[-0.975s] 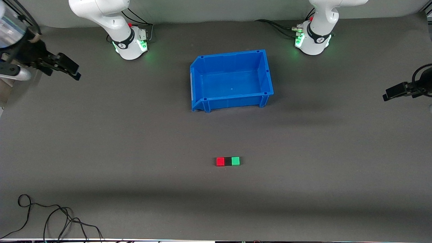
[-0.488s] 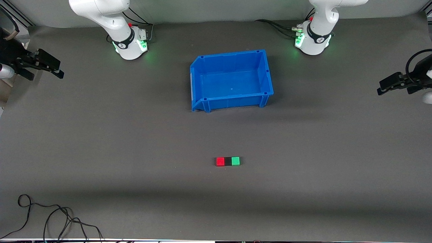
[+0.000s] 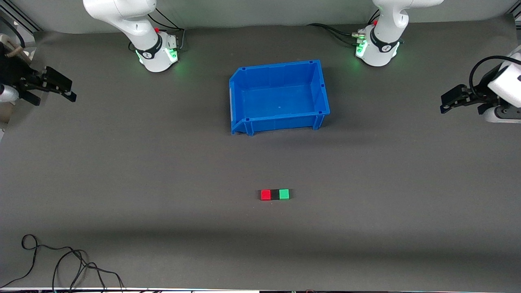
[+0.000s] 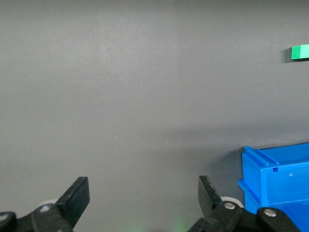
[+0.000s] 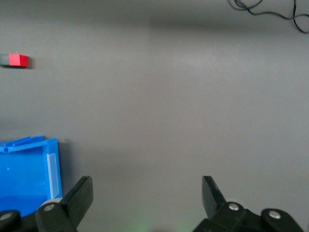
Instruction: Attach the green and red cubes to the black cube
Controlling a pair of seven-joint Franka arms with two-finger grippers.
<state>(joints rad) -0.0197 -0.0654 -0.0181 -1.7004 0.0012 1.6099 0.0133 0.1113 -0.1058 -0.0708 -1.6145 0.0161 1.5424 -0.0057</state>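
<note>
The red cube (image 3: 265, 195), the black cube (image 3: 275, 195) and the green cube (image 3: 284, 194) lie in one touching row on the grey mat, nearer to the front camera than the blue bin. The black cube is in the middle. The green cube also shows in the left wrist view (image 4: 300, 51), the red cube in the right wrist view (image 5: 19, 60). My left gripper (image 3: 446, 105) is open and empty over the mat at the left arm's end of the table. My right gripper (image 3: 67, 90) is open and empty over the right arm's end.
An empty blue bin (image 3: 321, 87) stands in the middle of the mat between the two arm bases. It also shows in the left wrist view (image 4: 277, 179) and the right wrist view (image 5: 24, 174). A loose black cable (image 3: 61, 260) lies near the front edge at the right arm's end.
My left gripper has moved in from the table's end toward the bin. My right gripper has drawn back toward its end of the table. The cubes have not moved.
</note>
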